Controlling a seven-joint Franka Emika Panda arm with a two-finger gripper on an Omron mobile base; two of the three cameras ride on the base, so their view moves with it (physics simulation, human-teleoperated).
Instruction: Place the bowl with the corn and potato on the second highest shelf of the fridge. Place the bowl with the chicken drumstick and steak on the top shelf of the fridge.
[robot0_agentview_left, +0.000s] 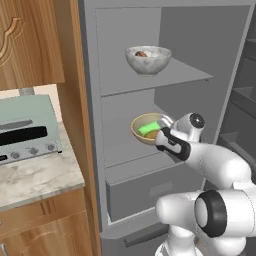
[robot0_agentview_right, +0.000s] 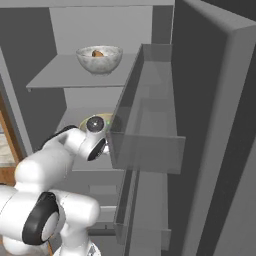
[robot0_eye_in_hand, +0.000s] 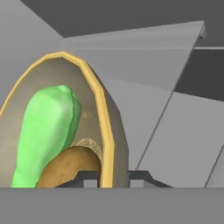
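Kitchen corner: open grey fridge (robot0_agentview_left: 220, 65), wood cabinets to its left, marble tabletop (robot0_agentview_left: 35, 177) beside it carrying a pale green toaster oven (robot0_agentview_left: 25, 130).

Fridge interior, taking the top shelf (robot0_agentview_left: 185, 75) as the landmark:
- On the top shelf sits the grey marbled bowl (robot0_agentview_left: 148, 59), upright, near the shelf's middle. A brown knobbly lump, the drumstick (robot0_agentview_right: 98, 53), shows above its rim. Steak not made out.
- Directly below the top shelf, the olive bowl (robot0_agentview_left: 143, 131) with a gold rim is held in the space over the second shelf (robot0_agentview_left: 132, 162). It is tipped, its mouth turned partly toward the left base camera. Whether its base touches the second shelf: cannot tell.
- Inside it, the green corn (robot0_agentview_left: 149, 129); in the hand view the corn (robot0_eye_in_hand: 46, 127) lies along the bowl's inner wall with the brown potato (robot0_eye_in_hand: 70, 168) touching its lower end.
- Below the second shelf, a closed drawer front (robot0_agentview_left: 150, 192).

Gripper (robot0_eye_in_hand: 110, 178): the fingers (robot0_eye_in_hand: 89, 179) straddle the olive bowl's rim, one inside, one outside, closed on it. From the left base view the hand (robot0_agentview_left: 172, 140) meets the bowl at its right edge, arm reaching in from lower right.

Right base view: open door with its bin (robot0_agentview_right: 147, 125) stands right of the top shelf, partly hiding the olive bowl (robot0_agentview_right: 97, 119).
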